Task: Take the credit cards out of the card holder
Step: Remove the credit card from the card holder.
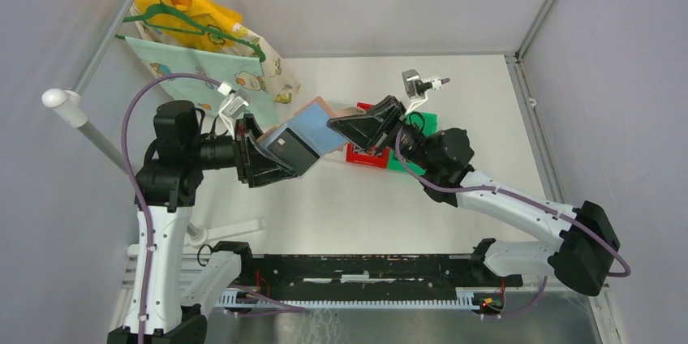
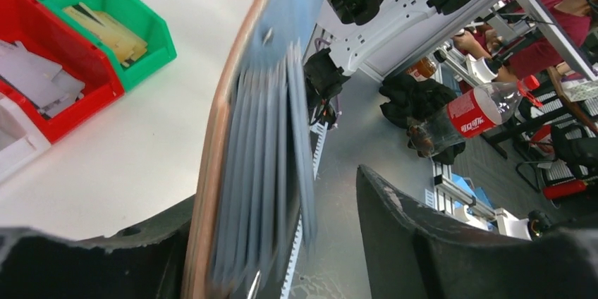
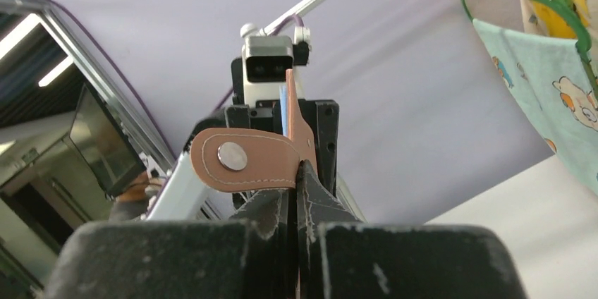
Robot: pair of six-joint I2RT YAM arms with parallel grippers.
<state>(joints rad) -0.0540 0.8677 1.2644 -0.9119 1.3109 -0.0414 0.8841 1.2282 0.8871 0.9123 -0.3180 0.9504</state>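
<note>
The card holder (image 1: 318, 127) hangs in the air between my two grippers, its light blue inside facing up. My right gripper (image 1: 350, 126) is shut on its far edge; in the right wrist view the brown leather with the snap tab (image 3: 247, 160) is pinched in the right gripper (image 3: 296, 175). My left gripper (image 1: 280, 157) is open around the near end. In the left wrist view the card holder (image 2: 243, 172) stands edge-on between the fingers of the left gripper (image 2: 282, 249), against the left finger, with a gap to the right finger (image 2: 437, 242). Its pockets are blurred, but a black credit card shows in the holder in the top external view.
A red bin (image 2: 67, 112) holds flat grey cards (image 2: 32, 77), and a green bin (image 2: 151, 49) beside it holds tan cards (image 2: 109, 27). Both bins sit under my right arm, the red bin (image 1: 367, 157) nearer the middle. A hanger with cloths (image 1: 203, 52) hangs at the back left.
</note>
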